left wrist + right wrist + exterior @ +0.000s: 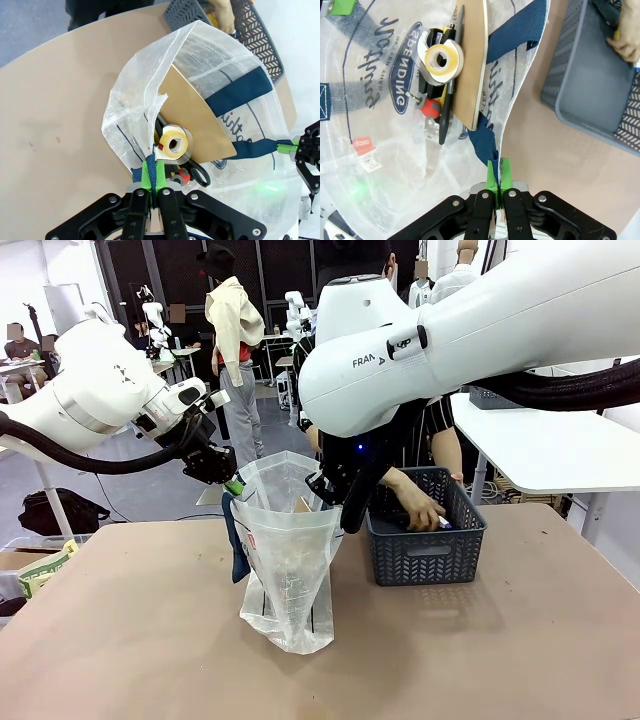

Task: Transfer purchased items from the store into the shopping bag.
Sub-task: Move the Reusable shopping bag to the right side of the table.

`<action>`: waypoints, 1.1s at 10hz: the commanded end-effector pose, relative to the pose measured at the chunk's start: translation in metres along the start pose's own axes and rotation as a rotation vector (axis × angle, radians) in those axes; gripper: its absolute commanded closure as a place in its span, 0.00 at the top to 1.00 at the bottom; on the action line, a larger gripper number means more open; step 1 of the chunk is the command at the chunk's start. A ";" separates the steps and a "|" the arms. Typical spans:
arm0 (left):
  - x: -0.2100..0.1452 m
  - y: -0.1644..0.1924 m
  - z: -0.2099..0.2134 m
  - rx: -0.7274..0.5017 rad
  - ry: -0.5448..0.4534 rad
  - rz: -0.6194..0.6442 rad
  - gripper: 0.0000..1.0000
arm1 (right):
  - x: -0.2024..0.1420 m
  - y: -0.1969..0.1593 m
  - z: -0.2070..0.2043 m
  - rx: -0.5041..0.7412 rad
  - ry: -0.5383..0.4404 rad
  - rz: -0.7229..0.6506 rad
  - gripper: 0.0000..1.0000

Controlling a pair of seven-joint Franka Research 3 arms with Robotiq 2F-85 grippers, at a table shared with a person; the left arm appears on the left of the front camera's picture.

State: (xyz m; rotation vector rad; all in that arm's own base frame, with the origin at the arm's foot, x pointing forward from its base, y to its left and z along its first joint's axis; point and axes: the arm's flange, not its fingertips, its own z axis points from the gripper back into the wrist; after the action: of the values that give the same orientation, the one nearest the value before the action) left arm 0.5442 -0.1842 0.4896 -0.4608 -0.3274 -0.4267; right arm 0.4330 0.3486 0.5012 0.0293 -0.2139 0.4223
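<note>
A brown table point(120, 640) stands in a busy workshop, and a person sits at its far side. On the table the shopping bag point(290, 570) stands upright with its mouth wide.

The left gripper point(154, 175) has its green pads pressed together on the bag's rim, where a navy strap point(156, 170) is sewn on. The right gripper point(498, 172) pinches the opposite rim in the same way, also just at a strap. I think the two grippers pull the rim apart so that the mouth stays open for the person to drop things in.

Below and ahead of both grippers, inside the bag, some purchased items point(446, 95) lie already: a yellow tape roll point(441, 59), black scissors point(197, 172) and a brown board point(200, 115) standing on its edge.

Beyond the right gripper, just beside the bag, is the store point(425, 555), a dark slotted basket. The person's hand point(420, 512) reaches down into it, probably to take the next item. What it grasps is too small to tell.
</note>
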 end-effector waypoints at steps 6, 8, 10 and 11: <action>0.000 0.002 0.001 0.003 -0.002 0.001 0.00 | -0.004 -0.002 0.000 -0.003 0.003 -0.006 0.00; 0.000 0.002 0.001 0.003 -0.002 0.001 0.00 | -0.004 -0.002 0.000 -0.003 0.003 -0.006 0.00; 0.000 0.002 0.001 0.003 -0.002 0.001 0.00 | -0.004 -0.002 0.000 -0.003 0.003 -0.006 0.00; 0.000 0.002 0.001 0.003 -0.002 0.001 0.00 | -0.004 -0.002 0.000 -0.003 0.003 -0.006 0.00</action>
State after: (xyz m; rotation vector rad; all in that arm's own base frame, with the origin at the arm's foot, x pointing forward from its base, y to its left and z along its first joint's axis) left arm 0.5442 -0.1842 0.4896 -0.4608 -0.3274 -0.4267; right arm 0.4330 0.3486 0.5012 0.0293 -0.2139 0.4223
